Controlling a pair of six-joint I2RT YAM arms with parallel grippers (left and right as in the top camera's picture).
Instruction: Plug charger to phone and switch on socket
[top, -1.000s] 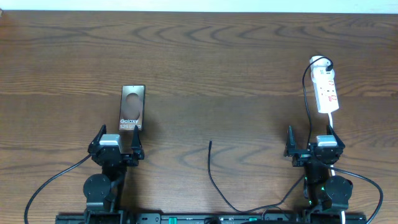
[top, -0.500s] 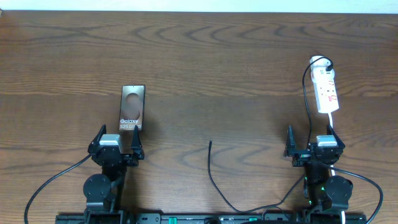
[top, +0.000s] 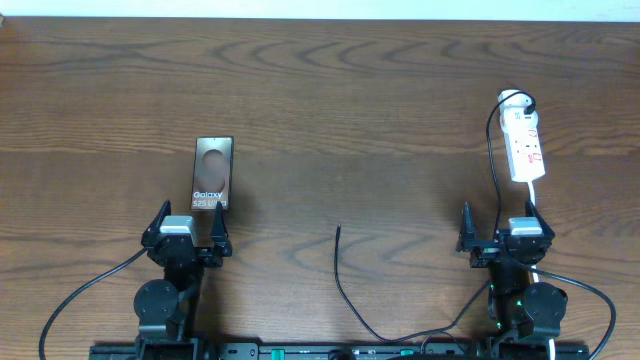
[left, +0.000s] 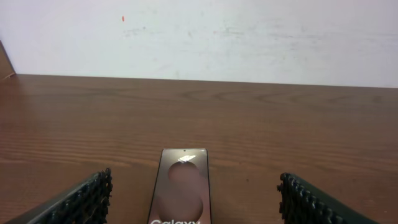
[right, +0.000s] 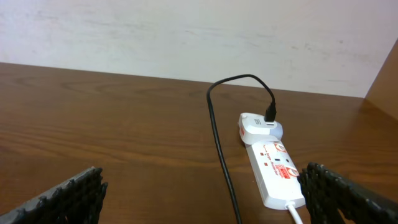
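- Lower left of the overhead view: L gripper (top: 190, 212) is held well above the table (top: 320, 90), jaws spread wide, holding nothing.
- Phone (top: 212, 172) lies flat just above it in the frame, left of centre, long axis up-down, white "Galaxy" lettering at its near end.
- L wrist view: phone (left: 181, 183) at bottom centre btwn the two fingers (left: 87, 199), clear of both; the dark round patch is blurred.
- Lower right of the overhead: R gripper (top: 500, 215) also spread wide, nothing in it.
- Power strip (top: 524, 146) lies at right, above the R gripper, long axis up-down, red marks on its face, white cord leaving its near end.
- R wrist view: strip (right: 277, 171) at lower right, white adapter (right: 258, 127) at its far end w/ a black lead plugged in.
- Charger cable (top: 345, 290) runs from that adapter down the right side and along the bottom edge; its free tip rests on bare wood at lower centre, well apart from the phone.
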